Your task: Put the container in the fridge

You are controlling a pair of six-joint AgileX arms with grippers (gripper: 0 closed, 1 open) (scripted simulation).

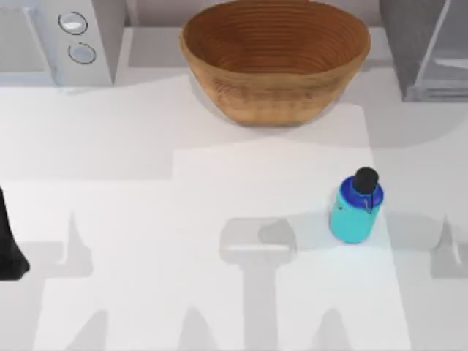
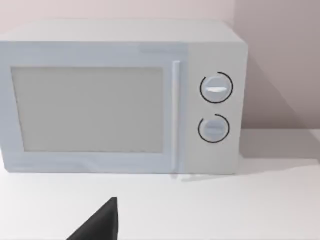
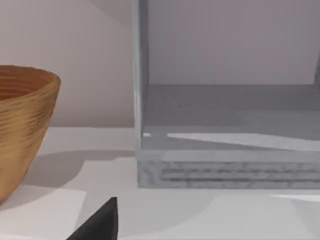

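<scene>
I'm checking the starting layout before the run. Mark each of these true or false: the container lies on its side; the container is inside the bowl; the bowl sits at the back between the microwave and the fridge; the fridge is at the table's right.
1. The container lies on its side. False: it stands upright, black cap on top.
2. The container is inside the bowl. False: it stands on the table, nearer the front than the bowl.
3. The bowl sits between the microwave and the fridge. True.
4. The fridge is at the table's back right. True.
</scene>
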